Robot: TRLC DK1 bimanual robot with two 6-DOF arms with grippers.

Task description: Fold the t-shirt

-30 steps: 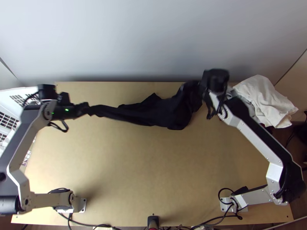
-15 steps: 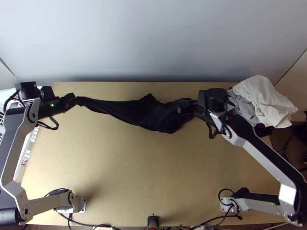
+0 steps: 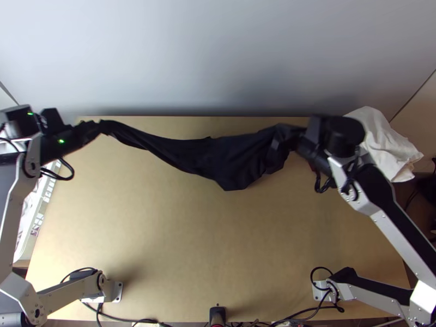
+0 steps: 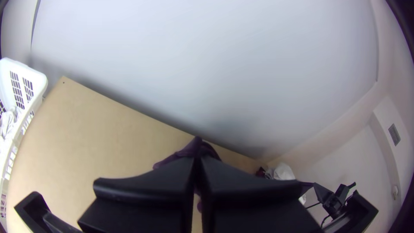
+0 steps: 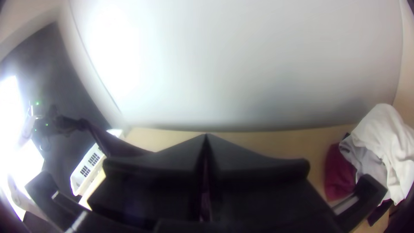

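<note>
My left gripper (image 3: 96, 128) is above the table's far left corner, shut on one end of the black t-shirt (image 3: 210, 155). From there the cloth runs as a narrow twisted strip, widening into a loose bunch toward my right gripper (image 3: 289, 137), which is shut on its other end. In the left wrist view the fingers of the left gripper (image 4: 197, 159) meet, with dark purplish cloth (image 4: 196, 149) behind them. The right wrist view has the right gripper (image 5: 206, 137) closed too, and a stretch of the t-shirt (image 5: 114, 144) leads off to the left arm.
White, grey and dark red cloths (image 3: 379, 141) lie piled at the table's far right corner. A white basket (image 4: 21, 86) stands at the left edge. The pale wall (image 3: 218, 60) rises behind the wooden table (image 3: 191, 245).
My left gripper has risen. The right one first came nearer and to the left, then went back right, and the t-shirt now spans a wider gap.
</note>
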